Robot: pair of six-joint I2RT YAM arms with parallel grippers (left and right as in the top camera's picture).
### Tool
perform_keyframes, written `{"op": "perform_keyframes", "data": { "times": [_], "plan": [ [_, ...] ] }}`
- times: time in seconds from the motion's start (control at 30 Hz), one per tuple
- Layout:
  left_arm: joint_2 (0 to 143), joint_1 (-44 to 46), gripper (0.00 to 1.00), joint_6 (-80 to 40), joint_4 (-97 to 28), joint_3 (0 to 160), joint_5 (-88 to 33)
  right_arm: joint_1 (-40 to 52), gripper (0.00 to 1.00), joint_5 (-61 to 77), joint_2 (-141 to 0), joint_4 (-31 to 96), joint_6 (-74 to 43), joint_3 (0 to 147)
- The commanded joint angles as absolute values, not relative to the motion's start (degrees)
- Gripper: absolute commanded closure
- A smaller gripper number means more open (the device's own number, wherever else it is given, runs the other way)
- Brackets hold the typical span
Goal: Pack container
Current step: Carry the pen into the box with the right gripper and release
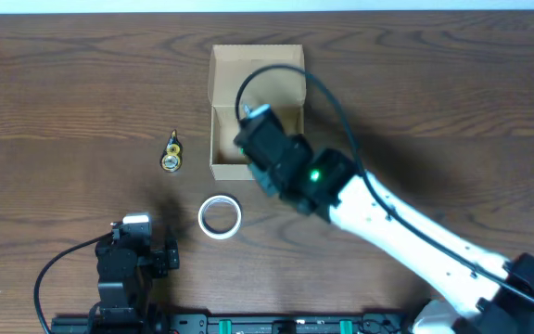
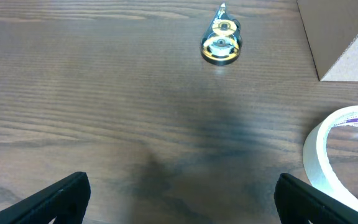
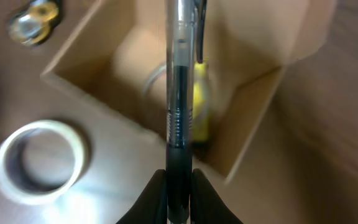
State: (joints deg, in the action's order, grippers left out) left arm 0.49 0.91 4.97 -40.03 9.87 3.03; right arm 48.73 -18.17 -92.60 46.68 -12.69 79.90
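right gripper (image 3: pixel 179 190) clamped on the pen (image 3: pixel 179 93) above the open container (image 1: pixel 258 74) at far centre of the table (image 1: pixel 63 102) — lower until the pen sits within the walls before letting go; left gripper (image 2: pixel 179 199) idle at near left, jaws apart.

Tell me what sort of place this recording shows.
Likely a robot lab workbench set up for packing: a wood-grain table, a robot arm over an open cardboard box, and stationery, a tape roll and a pen.
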Motion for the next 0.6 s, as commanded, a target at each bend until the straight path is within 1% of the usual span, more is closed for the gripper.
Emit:
{"op": "perform_keyframes", "data": {
  "times": [0.0,0.1,0.27,0.57],
  "plan": [
    [0.2,0.7,0.05,5.8,-40.3,9.2,3.4,44.3,0.89,-17.6,-97.0,45.6,-6.9,82.5],
    [0.2,0.7,0.05,5.8,-40.3,9.2,3.4,41.2,0.89,-14.0,-102.4,45.9,-4.0,87.0],
    [0.2,0.7,0.04,5.8,-40.3,9.2,3.4,40.5,0.91,-11.5,-110.2,51.6,-0.9,96.0],
    [0.2,0.7,0.05,5.8,-40.3,9.2,3.4,40.4,0.9,-9.0,-113.6,57.7,-0.1,96.7]
  ]
}}
